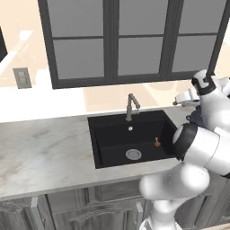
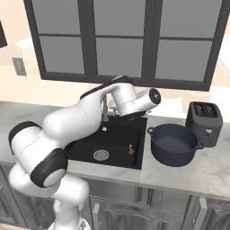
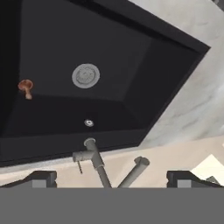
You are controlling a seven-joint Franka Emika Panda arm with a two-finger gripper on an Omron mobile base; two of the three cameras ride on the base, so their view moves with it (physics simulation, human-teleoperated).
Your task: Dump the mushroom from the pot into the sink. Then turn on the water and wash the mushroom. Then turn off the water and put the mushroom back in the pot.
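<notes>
The mushroom (image 1: 157, 142) is seen lying on the floor of the sink (image 1: 102, 155), toward the right wall of the basin in the left base view, and at the left edge of the hand view, well apart from the round steel drain (image 3: 85, 75). The pot (image 2: 174, 144) is set upright on the counter (image 2: 211, 173) just right of the sink in the right base view, with the toaster (image 2: 205, 117) just behind it at the right of the frame; no mushroom is seen in the pot. From this the dumping step is judged to be done, and the turning-on of the water to be the step in hand, since no stream is seen at the faucet (image 3: 97, 164). The gripper (image 3: 107, 179) is held with its fingertips wide apart and nothing between them, and in the hand view the faucet rises in the lower middle of the frame, between the two tips. The next move is judged to call for the handle to be reached and pushed without the spout being struck; which of the two grey stems is the handle cannot be told for certain.
</notes>
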